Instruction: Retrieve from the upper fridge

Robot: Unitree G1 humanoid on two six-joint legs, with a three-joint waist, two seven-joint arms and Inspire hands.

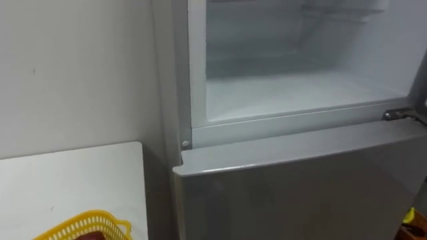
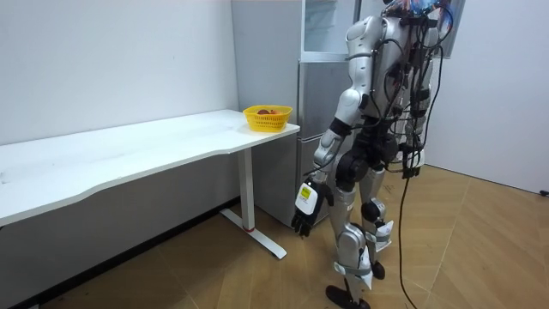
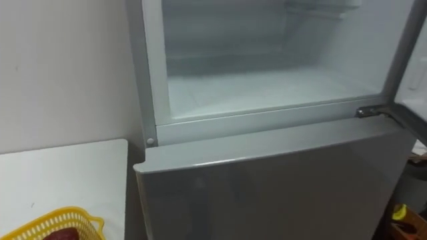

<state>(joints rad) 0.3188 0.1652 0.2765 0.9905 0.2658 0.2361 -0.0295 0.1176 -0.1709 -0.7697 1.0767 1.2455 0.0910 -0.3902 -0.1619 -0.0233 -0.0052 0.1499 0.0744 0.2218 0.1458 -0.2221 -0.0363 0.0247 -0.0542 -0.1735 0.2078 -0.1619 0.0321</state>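
Fridge [image 1: 300, 187] open (yellow basket [image 1: 93, 216] nearby)

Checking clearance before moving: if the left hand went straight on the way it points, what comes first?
The left hand hangs with fingers pointing down, so the wooden floor would likely come first; nothing shows between them, though depth is unclear.

A long white counter [image 2: 129, 154] stands along the wall beside the grey fridge [image 2: 314, 112]. A yellow plastic lattice basket [image 2: 268, 118] sits on the counter's end nearest the fridge, holding something red.
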